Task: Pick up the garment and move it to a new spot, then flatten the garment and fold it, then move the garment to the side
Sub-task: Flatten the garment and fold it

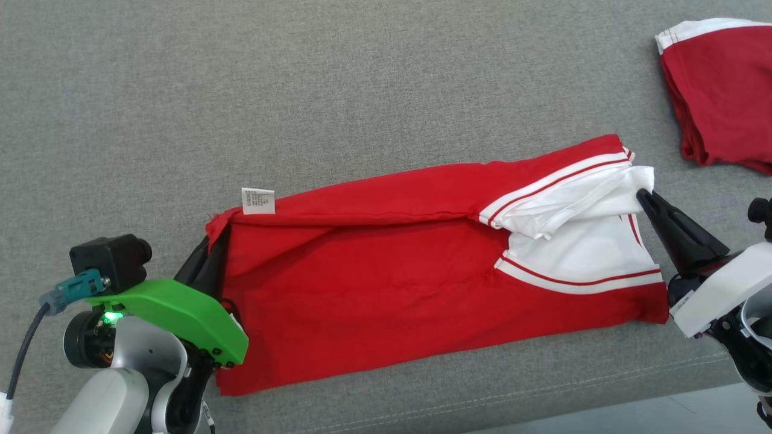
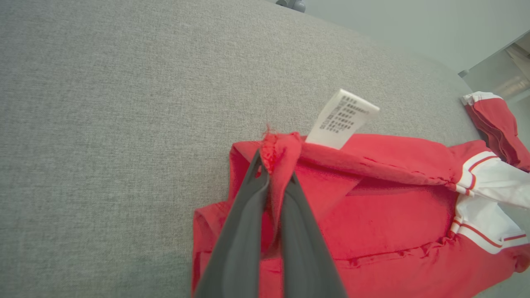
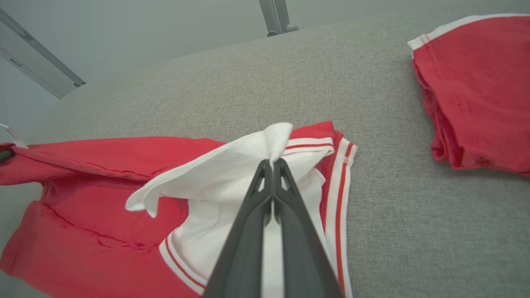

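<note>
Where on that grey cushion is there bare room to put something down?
The wide grey stretch behind the red garment, left of the folded red pile, is bare. A narrow strip runs along the front edge. Tightest: between garment and pile.

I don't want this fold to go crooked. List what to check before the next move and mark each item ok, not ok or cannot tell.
1. Left jaws shut on the garment at its red corner: ok.
2. Right jaws shut on the edge of the white sleeve: ok.
3. Garment lying flat: not ok; its far edge is folded over and the sleeve is rumpled.
4. Other folded garment lies apart from it: ok.
5. How many layers each pinch has caught: cannot tell.
</note>
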Controlling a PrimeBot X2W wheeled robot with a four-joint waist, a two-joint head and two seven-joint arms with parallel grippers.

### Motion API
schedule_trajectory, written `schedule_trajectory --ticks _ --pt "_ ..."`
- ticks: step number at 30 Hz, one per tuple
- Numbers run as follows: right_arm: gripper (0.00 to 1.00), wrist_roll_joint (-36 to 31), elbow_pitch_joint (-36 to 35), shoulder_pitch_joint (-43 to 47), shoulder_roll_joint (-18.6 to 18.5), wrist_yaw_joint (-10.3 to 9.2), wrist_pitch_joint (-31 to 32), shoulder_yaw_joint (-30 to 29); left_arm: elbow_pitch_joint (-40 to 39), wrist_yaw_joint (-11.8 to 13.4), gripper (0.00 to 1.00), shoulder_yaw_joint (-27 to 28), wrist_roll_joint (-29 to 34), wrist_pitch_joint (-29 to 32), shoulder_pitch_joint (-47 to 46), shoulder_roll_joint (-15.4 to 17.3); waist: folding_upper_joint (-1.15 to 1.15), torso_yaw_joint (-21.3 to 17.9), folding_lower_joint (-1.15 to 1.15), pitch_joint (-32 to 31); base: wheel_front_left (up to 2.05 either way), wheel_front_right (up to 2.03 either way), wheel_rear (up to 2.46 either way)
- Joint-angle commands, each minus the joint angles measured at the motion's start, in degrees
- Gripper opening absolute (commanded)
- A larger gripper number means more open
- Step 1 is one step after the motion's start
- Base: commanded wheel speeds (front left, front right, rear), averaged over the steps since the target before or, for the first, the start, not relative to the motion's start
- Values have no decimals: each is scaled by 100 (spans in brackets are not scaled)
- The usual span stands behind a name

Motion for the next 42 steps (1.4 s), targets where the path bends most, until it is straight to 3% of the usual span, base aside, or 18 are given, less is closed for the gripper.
schedule_trajectory --ticks 1,17,27,42 --pt "0 -75 -77 131 57 -6 52 -80 -27 -30 0 13 -35 4 85 44 0 -30 0 -38 0 0 0" --pt "0 -411 -406 294 575 -6 528 -510 93 -105 0 -17 114 203 -391 255 0 -156 0 15 0 0 0" --pt "0 -445 -345 112 650 -6 545 -407 342 -476 0 -259 367 575 -1051 557 0 -197 0 132 0 0 0" --pt "0 -369 -239 170 618 -5 479 -317 317 -683 0 -272 417 386 -953 752 0 -268 0 139 0 0 0"
